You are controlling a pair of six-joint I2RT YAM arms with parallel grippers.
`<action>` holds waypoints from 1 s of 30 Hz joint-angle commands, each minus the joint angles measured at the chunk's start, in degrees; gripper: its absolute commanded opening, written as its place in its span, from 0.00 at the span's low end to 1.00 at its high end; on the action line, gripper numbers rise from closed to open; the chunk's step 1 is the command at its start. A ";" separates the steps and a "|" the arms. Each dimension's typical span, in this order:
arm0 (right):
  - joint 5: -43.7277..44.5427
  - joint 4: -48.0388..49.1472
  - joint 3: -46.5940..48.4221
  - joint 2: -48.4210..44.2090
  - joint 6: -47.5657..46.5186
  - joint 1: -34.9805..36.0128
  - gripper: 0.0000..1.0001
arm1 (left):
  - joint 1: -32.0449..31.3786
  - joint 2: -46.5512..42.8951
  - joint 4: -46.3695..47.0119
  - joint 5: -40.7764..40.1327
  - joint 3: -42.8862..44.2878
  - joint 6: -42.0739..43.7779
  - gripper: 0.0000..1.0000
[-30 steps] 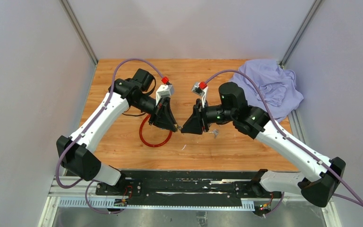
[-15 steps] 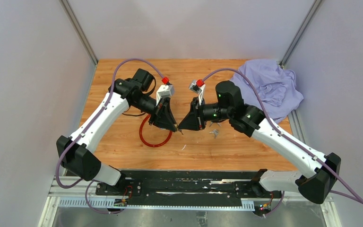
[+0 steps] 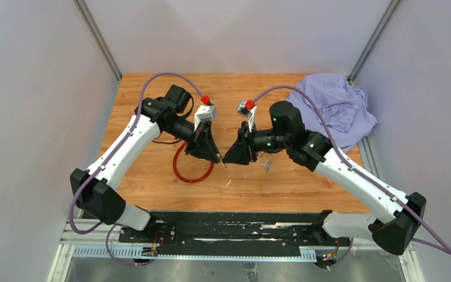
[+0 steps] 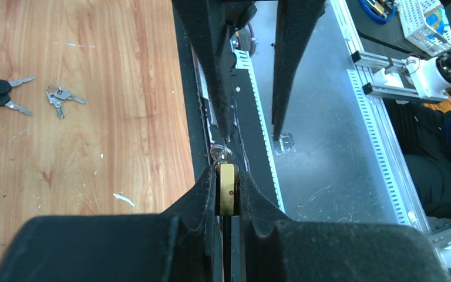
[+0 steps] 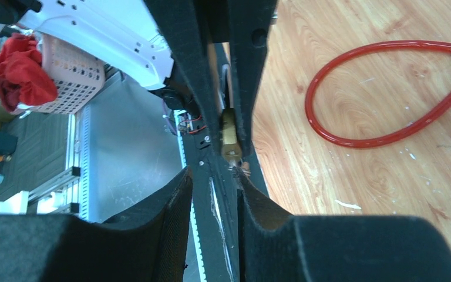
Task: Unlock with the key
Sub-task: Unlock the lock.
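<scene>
A small brass padlock [image 4: 228,191] is pinched between my left gripper's [image 4: 228,175] fingers, and the left gripper is shut on it. A silver key [image 4: 221,154] with its ring sticks out of the padlock's far end. My right gripper [image 5: 214,173] faces it tip to tip and is open. The key [image 5: 238,165] lies at the tip of one of its fingers [image 5: 252,194], not clamped. The padlock [image 5: 229,134] shows just beyond. In the top view both grippers [image 3: 216,157] [image 3: 226,160] meet above the table's middle.
A red cable loop [image 3: 192,170] lies on the wooden table [image 3: 152,182] under the left gripper. Loose keys [image 3: 265,165] lie by the right arm, with more black-headed keys [image 4: 0,94] nearby. A purple cloth [image 3: 335,108] fills the back right corner.
My right gripper has shifted slightly left toward the left gripper, and its jaws narrowed slightly. The left arm and padlock have stayed put.
</scene>
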 commanded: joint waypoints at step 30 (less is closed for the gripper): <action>-2.80 8.59 -3.68 1.72 10.13 0.09 0.01 | -0.22 -1.75 -0.44 1.09 2.58 0.56 0.00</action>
